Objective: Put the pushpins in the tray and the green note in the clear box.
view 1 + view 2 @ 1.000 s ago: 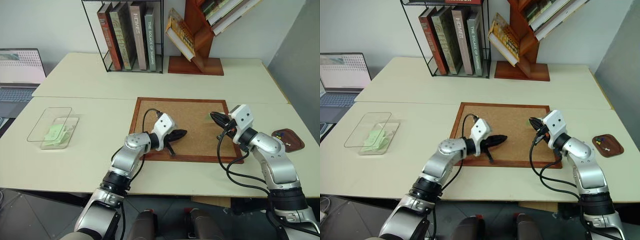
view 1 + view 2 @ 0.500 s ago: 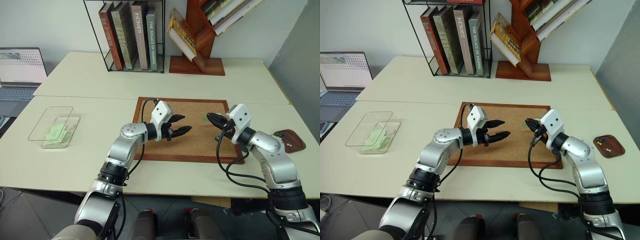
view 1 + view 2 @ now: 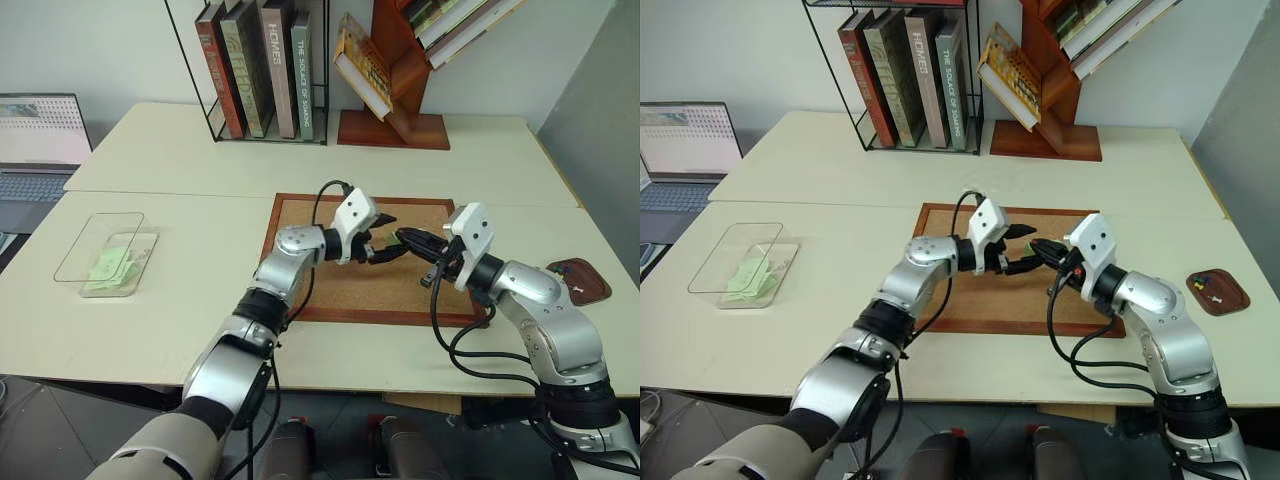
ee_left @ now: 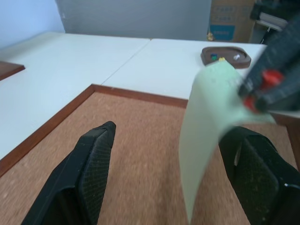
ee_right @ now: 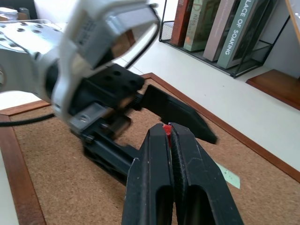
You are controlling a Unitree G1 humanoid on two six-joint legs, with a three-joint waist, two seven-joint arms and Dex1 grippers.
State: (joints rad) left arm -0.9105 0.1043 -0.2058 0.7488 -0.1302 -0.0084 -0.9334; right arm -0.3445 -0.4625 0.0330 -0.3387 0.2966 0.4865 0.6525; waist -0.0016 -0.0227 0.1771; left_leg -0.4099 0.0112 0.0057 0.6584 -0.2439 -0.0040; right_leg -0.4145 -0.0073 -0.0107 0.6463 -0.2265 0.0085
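Over the corkboard (image 3: 330,290) my two grippers meet tip to tip. My right gripper (image 3: 1036,246) is shut on a red pushpin (image 5: 166,129). The pale green note (image 4: 206,136) hangs from that pin. My left gripper (image 4: 171,133) is open, with one finger on each side of the hanging note, not touching it. The small brown tray (image 3: 1215,292) lies at the table's right edge with several coloured pushpins (image 3: 1202,284) in it. The clear box (image 3: 105,255) stands far left on the table with pale green paper inside.
A wire rack of books (image 3: 262,70) and a wooden slanted bookshelf (image 3: 395,70) stand at the back of the table. A laptop (image 3: 40,135) sits at the far left. Cables loop off both wrists above the board.
My left gripper opened and swung right and up to the right gripper. The right gripper drew left, away from the board's right edge, with the pin and note.
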